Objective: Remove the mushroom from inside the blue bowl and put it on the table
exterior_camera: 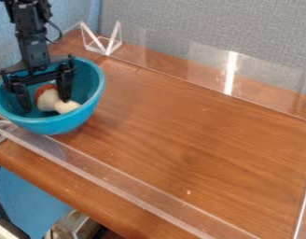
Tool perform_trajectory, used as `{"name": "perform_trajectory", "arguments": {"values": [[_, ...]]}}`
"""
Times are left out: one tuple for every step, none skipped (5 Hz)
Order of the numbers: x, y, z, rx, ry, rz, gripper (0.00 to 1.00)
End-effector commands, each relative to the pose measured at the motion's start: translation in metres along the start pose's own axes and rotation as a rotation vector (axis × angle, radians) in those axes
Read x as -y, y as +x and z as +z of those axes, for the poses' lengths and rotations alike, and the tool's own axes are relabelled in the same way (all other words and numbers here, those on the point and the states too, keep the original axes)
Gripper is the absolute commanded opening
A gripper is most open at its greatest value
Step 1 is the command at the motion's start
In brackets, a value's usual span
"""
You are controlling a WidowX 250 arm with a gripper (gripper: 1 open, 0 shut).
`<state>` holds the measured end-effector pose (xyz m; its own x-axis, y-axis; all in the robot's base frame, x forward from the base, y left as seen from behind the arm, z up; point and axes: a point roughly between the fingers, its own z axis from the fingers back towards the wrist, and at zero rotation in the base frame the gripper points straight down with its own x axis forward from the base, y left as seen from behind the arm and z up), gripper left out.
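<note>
Item 1, gripper (44,91): spread wide over mushroom (48,96) in blue bowl (90,91); I'd centre before clamping.

We read this as a robot lab test cell, not a home or kitchen. The bench (205,121) is a brown wood-grain top fenced with low clear acrylic walls (237,67) along its edges, typical of a workspace built to keep props from rolling off. A black robot arm (31,33) hangs over it, pointing straight down. Behind, we see a plain grey-blue fabric partition (205,23), like an office or lab divider. The props are toys: a glossy blue bowl (83,96) with a small toy mushroom (48,96) inside it. A clear folded stand (104,39) sits at the back edge.
</note>
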<state>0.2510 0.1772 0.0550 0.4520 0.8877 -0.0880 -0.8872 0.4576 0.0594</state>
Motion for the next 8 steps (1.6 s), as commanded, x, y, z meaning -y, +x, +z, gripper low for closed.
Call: {"name": "perform_trajectory", "arguments": {"values": [[0.004,0.003,0.02,0.058,-0.033,0.0,1.0],[0.006,0.003,0.02,0.06,-0.035,0.0,1.0],[0.007,0.001,0.025,0.07,-0.036,-0.003,0.0],[0.008,-0.001,0.031,0.078,-0.037,-0.005,0.0],[0.009,-0.003,0.038,0.087,-0.038,-0.007,0.0],[0.01,-0.005,0.046,0.096,-0.04,-0.008,0.0],[0.011,-0.009,0.057,0.109,-0.044,-0.007,0.0],[0.012,-0.013,0.07,0.121,-0.049,-0.004,0.0]]}}
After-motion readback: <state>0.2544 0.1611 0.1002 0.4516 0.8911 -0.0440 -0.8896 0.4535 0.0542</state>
